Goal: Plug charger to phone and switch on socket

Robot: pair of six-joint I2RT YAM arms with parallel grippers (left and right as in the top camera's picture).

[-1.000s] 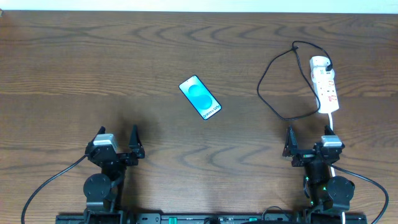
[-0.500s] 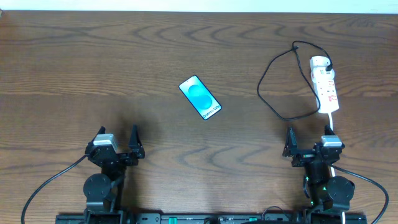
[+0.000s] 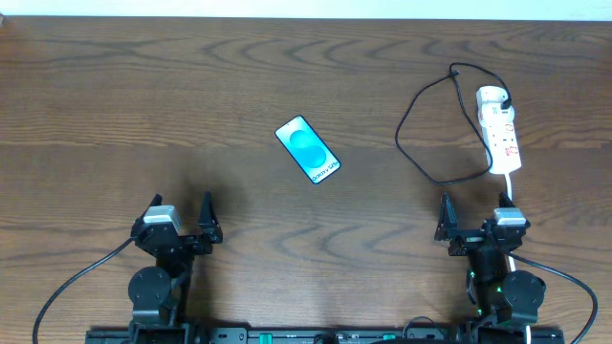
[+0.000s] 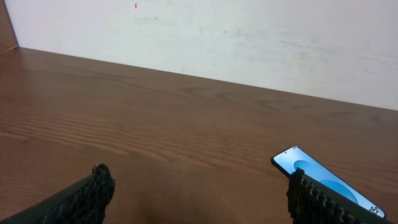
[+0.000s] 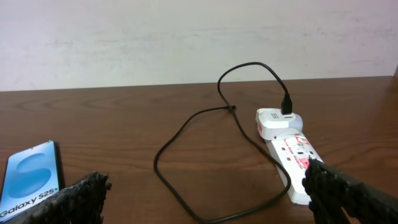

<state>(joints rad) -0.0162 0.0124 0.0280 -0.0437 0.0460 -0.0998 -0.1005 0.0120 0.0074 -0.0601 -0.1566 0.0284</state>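
On table (image 3: 191, 96), phone (image 3: 308, 149) runs far-left to near-right.

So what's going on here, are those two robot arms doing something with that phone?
Nothing is being handled right now. The left gripper and right gripper sit open and empty at the near side of the table. The phone lies screen-up in the middle, with nothing plugged in. The charger lies looped beside the socket on the right, one end in it. Neither has been touched yet.
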